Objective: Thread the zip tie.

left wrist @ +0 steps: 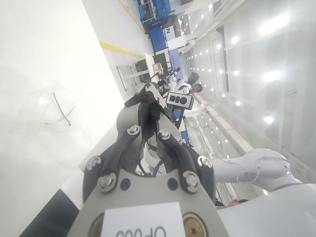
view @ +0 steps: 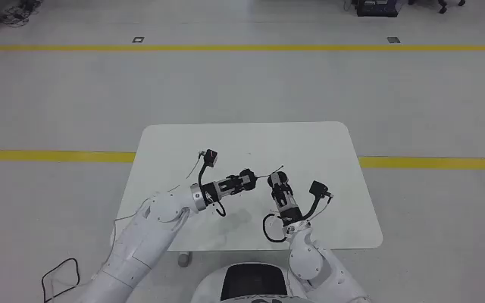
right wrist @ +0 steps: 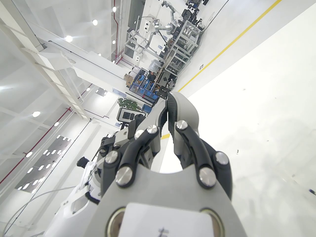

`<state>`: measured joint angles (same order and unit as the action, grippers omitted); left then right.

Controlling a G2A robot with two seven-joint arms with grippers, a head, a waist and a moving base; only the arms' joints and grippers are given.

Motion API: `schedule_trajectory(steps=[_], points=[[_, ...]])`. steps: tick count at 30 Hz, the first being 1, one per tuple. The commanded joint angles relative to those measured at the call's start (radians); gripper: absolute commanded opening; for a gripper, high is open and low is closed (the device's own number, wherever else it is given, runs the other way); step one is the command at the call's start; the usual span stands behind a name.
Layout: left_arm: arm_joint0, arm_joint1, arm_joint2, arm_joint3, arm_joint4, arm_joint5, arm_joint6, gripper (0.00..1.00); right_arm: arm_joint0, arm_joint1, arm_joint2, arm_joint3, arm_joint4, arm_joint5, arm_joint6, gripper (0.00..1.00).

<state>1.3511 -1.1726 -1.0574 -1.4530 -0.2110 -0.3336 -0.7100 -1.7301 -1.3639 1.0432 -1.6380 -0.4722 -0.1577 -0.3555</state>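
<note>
Both grippers meet tip to tip a little above the middle of the white table (view: 318, 144). A thin black zip tie (view: 278, 170) runs between them, and its free end sticks out past my right gripper (view: 273, 180) towards the far side. My left gripper (view: 251, 179) is shut, with its dark fingertips pressed together in the left wrist view (left wrist: 148, 101). In the right wrist view my right gripper (right wrist: 168, 99) is shut too, with a thin black strand of the tie (right wrist: 168, 88) poking out of its tips. Thin crossed black lines (left wrist: 61, 113) show against the table; I cannot tell whether they are tie or shadow.
The table has rounded corners, and its front edge (view: 303, 248) lies close to the arms. Bare tabletop (view: 189, 151) stretches to the left, to the right and behind the grippers. Yellow floor lines (view: 68, 156) run past the table. Shelves and other equipment stand far off in the room.
</note>
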Motion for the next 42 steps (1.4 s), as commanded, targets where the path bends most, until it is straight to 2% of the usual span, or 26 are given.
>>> schedule_trajectory(steps=[1,12,30,36,42], points=[[0.001,0.000,0.006,-0.005,0.015,0.010,0.018,0.00,-0.001,0.001,0.001,-0.004,-0.027,0.006,-0.001,0.00],[0.001,0.006,0.022,-0.015,0.054,0.026,0.060,0.00,-0.005,-0.002,-0.005,-0.005,-0.083,0.010,-0.018,0.00],[-0.006,0.014,0.036,-0.012,0.050,0.026,0.071,0.00,-0.005,-0.005,-0.001,0.009,-0.086,-0.041,-0.005,0.00],[-0.008,0.016,0.043,-0.009,0.050,0.026,0.071,0.00,-0.010,-0.006,0.004,0.007,-0.069,-0.083,-0.014,0.00],[-0.008,0.018,0.047,-0.009,0.048,0.023,0.074,0.00,-0.010,-0.006,0.003,0.013,-0.070,-0.078,0.008,0.00]])
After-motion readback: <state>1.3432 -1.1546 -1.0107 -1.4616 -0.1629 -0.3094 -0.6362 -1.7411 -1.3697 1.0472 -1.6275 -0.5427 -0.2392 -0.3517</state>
